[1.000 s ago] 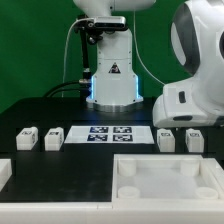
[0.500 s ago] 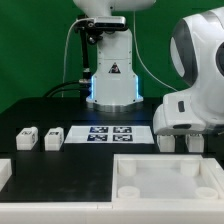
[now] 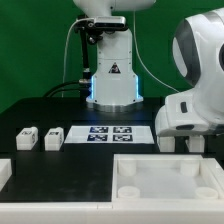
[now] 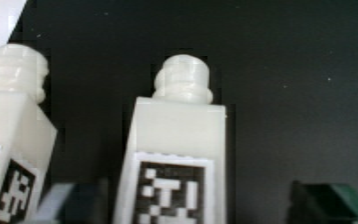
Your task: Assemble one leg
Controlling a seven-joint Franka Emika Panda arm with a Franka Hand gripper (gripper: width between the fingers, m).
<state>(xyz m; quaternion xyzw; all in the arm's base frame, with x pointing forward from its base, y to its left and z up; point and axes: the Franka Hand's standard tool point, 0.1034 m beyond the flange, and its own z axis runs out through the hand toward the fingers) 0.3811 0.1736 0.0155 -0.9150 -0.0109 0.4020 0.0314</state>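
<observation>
Hovering low at the exterior view's lower right, the gripper [image 3: 181, 138] stands wide over the leg [image 4: 179, 150] — two dark fingertips show apart from it; a second leg [image 4: 16, 120] stands just beside.

Evenly bright, low-resolution pictures; the wrist view is softly blurred.

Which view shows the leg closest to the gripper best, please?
The wrist view: the leg fills the frame, its rounded tip and tag plain. The exterior view shows it small, largely hidden under the arm.
</observation>
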